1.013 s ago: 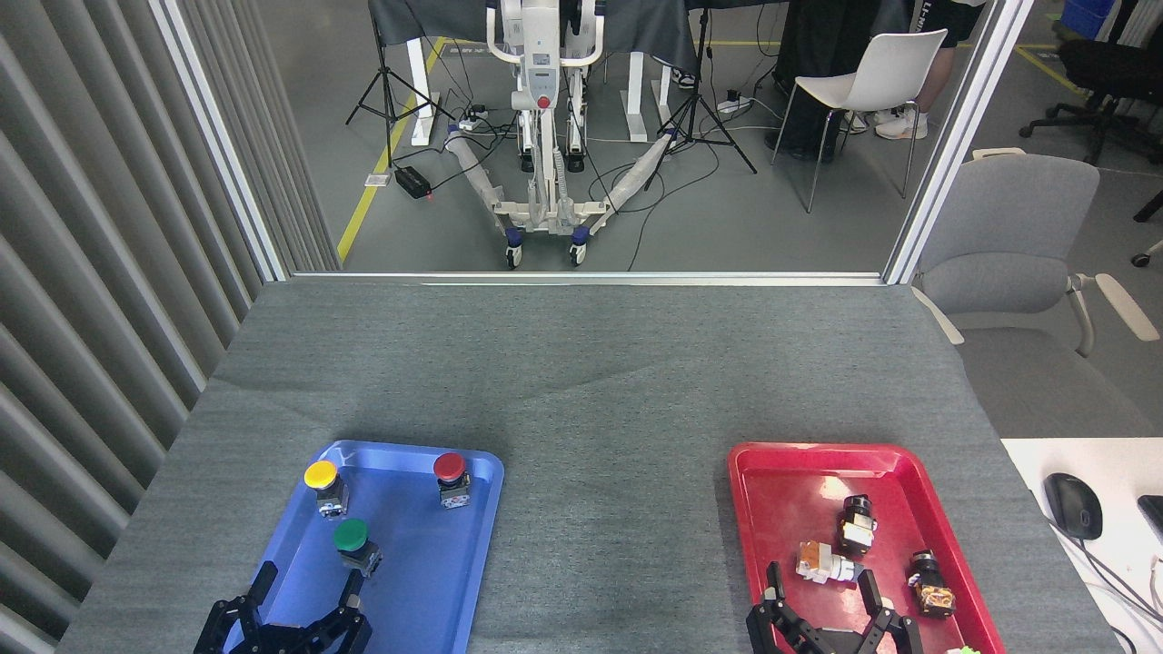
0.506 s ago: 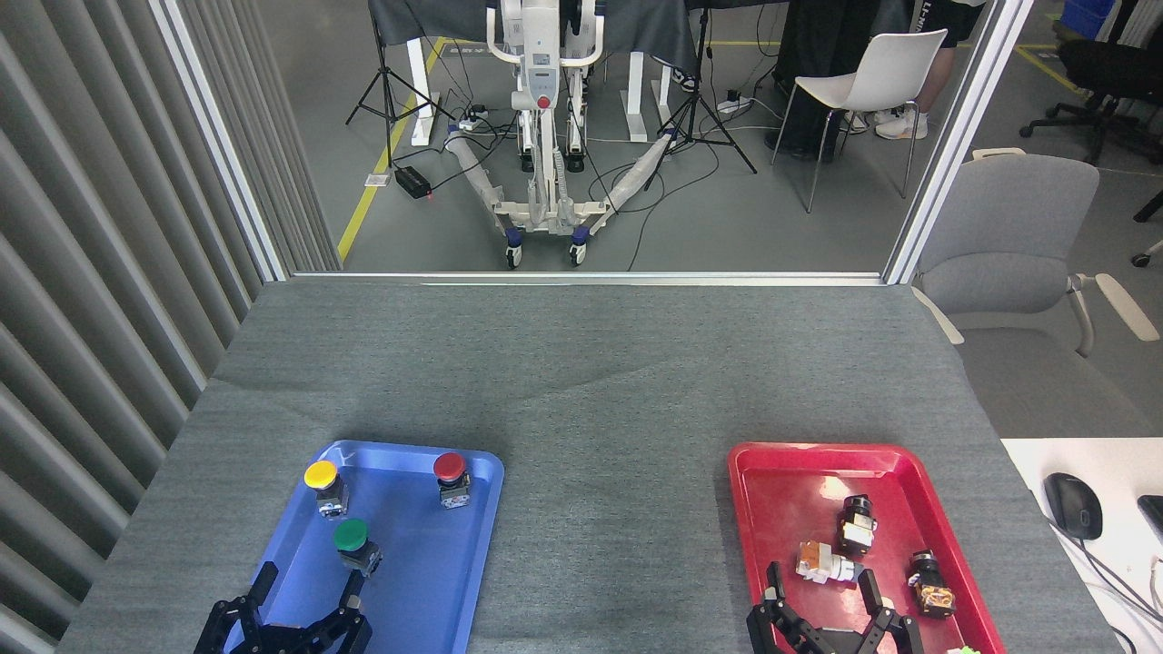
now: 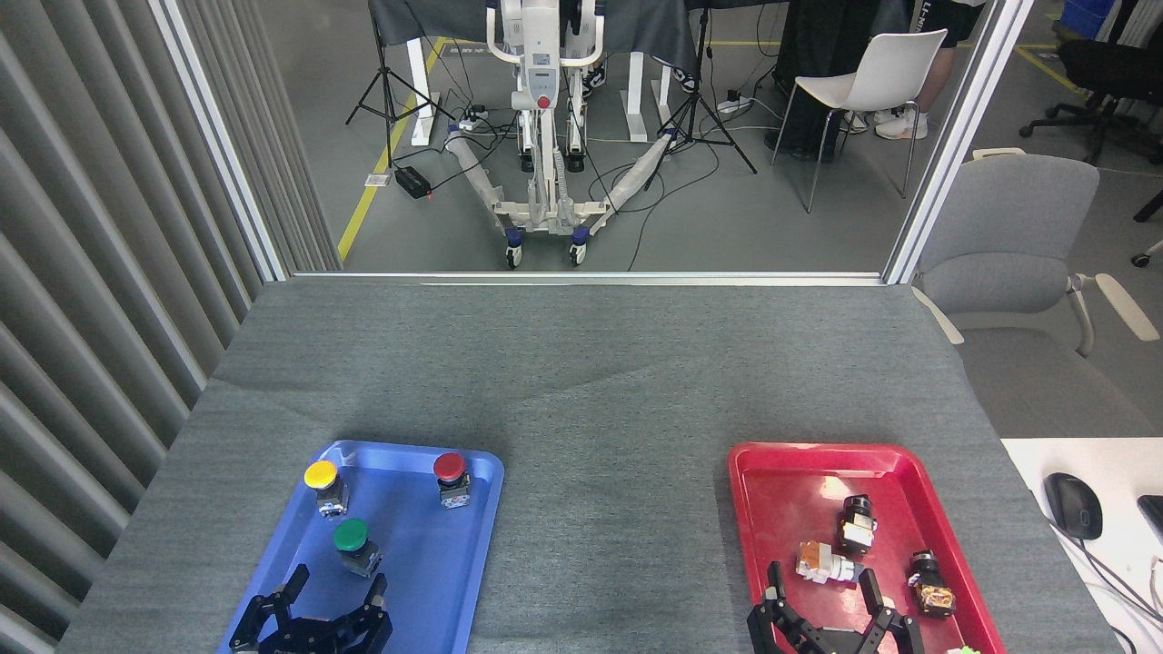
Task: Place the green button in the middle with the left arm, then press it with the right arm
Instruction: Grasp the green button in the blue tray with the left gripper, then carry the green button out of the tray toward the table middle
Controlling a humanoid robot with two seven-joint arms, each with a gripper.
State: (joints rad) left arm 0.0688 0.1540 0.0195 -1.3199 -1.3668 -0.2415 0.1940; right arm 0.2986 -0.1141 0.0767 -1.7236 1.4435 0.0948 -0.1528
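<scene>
Below, in the lower left of the frame, our left end effector (image 3: 333,590) sits over the near part of the blue tray (image 3: 427,590) with its two dark fingers spread wide and nothing between them. Just beyond its fingertips stands the green button (image 3: 352,543), upright on its grey-black block inside the same tray, close to the end effector but apart from it. Farther up the tray we see the yellow-capped button (image 3: 323,481) at the left and the red-capped button (image 3: 451,475) at the right, each well separated from the green one. Between the two trays lies the middle (image 3: 613,509), bare grey cloth of the worktop. At the lower right, our right end effector (image 3: 822,595) hangs over the near edge of the red tray (image 3: 781,490), fingers likewise spread and empty, near several small parts lying in that tray.
</scene>
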